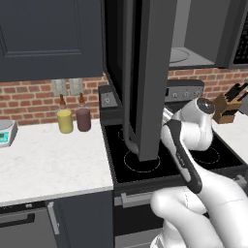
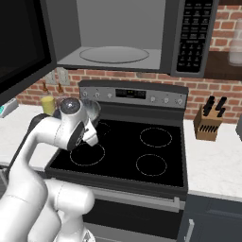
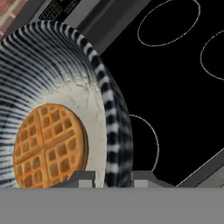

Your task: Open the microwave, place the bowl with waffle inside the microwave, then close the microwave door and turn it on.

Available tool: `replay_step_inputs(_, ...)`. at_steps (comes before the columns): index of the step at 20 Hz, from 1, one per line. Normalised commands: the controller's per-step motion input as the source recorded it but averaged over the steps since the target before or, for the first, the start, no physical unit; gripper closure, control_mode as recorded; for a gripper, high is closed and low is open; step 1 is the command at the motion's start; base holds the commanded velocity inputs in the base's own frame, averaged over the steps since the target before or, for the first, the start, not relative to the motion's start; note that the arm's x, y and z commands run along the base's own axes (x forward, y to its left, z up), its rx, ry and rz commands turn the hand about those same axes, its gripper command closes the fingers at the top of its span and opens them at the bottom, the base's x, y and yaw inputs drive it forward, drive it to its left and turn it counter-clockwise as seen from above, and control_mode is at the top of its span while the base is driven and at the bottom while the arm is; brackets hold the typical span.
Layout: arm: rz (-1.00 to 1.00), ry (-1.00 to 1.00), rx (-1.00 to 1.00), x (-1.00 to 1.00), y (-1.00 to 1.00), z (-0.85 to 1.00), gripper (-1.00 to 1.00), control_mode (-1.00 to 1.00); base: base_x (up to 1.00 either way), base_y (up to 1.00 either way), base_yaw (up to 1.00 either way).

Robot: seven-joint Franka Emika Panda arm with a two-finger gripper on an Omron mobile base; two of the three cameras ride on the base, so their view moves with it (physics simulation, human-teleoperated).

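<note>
Microwave (image 2: 120, 35): mounted above the stove, cavity open, round glass plate (image 2: 113, 54) bare on its light grey floor; keypad column at its right.
Microwave door (image 1: 143, 72): swung wide out over the stove; in the left base view it stands edge-on as a tall dark slab that blocks the stove's middle and the arm's far end; in the right base view only its black window shows, cut off at the upper left.
Stove (image 2: 151, 151): black glass top with four burner rings, grey control panel behind.
Worktop (image 1: 48, 155): white marble left of the stove, carrying a yellow jar (image 1: 65, 121), a maroon jar (image 1: 83, 119) and a scale (image 1: 6, 131) cut by the frame edge.
Knife block (image 2: 207, 124): on the worktop right of the stove, well apart from the arm.
Bowl (image 3: 57, 78): lifted above the stove's left side, tilted in the hand view; in the right base view only a grey rim (image 2: 92, 111) peeks from behind the wrist.
Waffle (image 3: 50, 144): lies inside the bowl, against its lower wall.
Hand (image 3: 113, 178): fingers closed together on the bowl's rim, one tip inside, one outside; fingertips hidden in both base views.
</note>
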Motion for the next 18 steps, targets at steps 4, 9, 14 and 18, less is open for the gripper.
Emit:
replay_step_inputs(4, -0.16, 0.00, 0.02, -0.58, -0.78, 0.40, 1.00, -1.00, 0.00, 0.00, 0.00)
replay_step_inputs(9, -0.07, -0.15, 0.06, -0.52, -0.54, 0.57, 1.00, -1.00, 0.00, 0.00, 0.00)
replay_step_inputs(14, -0.06, -0.09, 0.06, -0.61, -0.41, 0.87, 1.00, -1.00, 0.00, 0.00, 0.00)
replay_step_inputs(18, -0.19, 0.00, 0.01, -0.50, -0.13, 0.98, 1.00, -1.00, 0.00, 0.00, 0.00)
